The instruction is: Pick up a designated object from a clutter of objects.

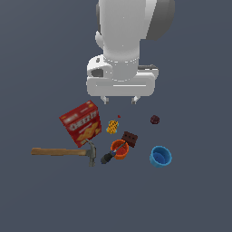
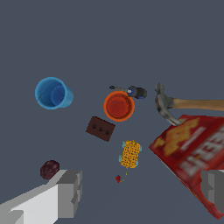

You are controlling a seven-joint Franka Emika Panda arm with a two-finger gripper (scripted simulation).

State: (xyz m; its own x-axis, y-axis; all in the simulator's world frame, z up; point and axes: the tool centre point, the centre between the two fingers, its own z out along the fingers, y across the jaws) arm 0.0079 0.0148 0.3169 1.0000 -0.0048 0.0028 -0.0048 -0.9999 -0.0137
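Gripper high over the clutter, target off to one side.

The gripper (image 1: 120, 100) hung with fingers spread and empty; in the wrist view the maroon lump (image 2: 49, 169) sat just beside one fingertip (image 2: 70, 192), not between the two. Farther out lay the brown block (image 1: 129, 137), orange cup (image 1: 120, 149) and blue cup (image 1: 160, 156), all apart from it. The lump stood clear of its neighbours — so the sound move, I judge, was to centre over it before descending, then close gently on so small a thing.

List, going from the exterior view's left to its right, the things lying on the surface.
Hammer → cracker box → screwdriver → yellow-orange piece → orange cup → brown block → maroon lump → blue cup.
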